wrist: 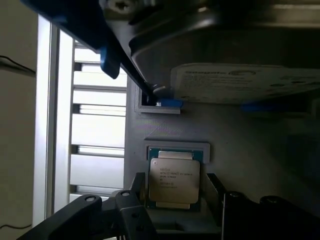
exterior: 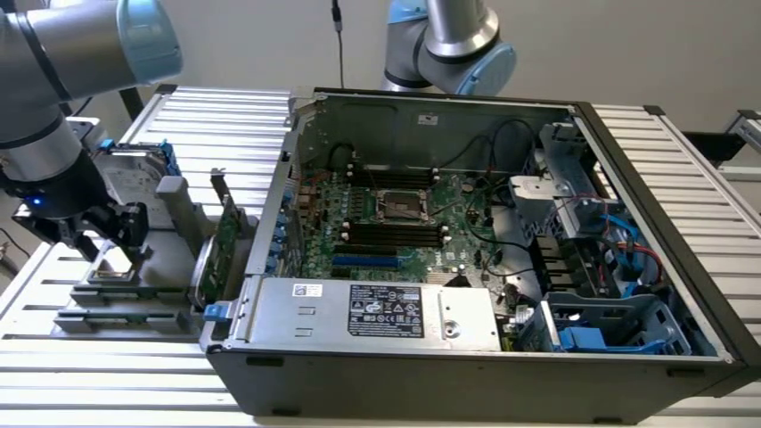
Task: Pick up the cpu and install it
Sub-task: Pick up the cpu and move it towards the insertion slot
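Note:
The cpu, a small square chip with a silver-grey lid and printed text, lies flat in a grey holder. In the exterior view the cpu sits on the fixture at the left, outside the computer case. My gripper hangs directly over it, open, with one dark finger on each side of the chip. In the wrist view the fingers flank the cpu's two edges without visibly touching it. The black-and-metal socket frame sits in the middle of the motherboard inside the open case.
A silver hard drive with blue rails stands just behind the holder and looms close in the wrist view. An upright expansion card stands between the fixture and the case wall. A second arm rises behind the case.

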Action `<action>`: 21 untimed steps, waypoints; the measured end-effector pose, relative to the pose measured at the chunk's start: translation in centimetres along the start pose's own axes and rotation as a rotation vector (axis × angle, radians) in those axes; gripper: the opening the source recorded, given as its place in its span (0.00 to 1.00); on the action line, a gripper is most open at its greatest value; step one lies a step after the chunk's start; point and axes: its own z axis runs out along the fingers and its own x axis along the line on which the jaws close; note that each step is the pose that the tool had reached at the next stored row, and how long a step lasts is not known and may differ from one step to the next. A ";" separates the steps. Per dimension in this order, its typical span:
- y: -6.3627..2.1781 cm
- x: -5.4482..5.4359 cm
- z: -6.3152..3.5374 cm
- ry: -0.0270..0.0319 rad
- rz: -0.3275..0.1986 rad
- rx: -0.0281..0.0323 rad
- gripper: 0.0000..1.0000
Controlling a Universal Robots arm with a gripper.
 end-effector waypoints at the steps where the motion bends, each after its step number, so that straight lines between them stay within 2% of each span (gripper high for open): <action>1: -0.01 0.0 0.09 0.0001 0.000 0.0001 0.60; 7: -0.04 0.0 0.64 0.0003 0.000 0.0002 0.60; 21: -0.06 0.0 1.12 0.0002 0.000 0.0001 0.60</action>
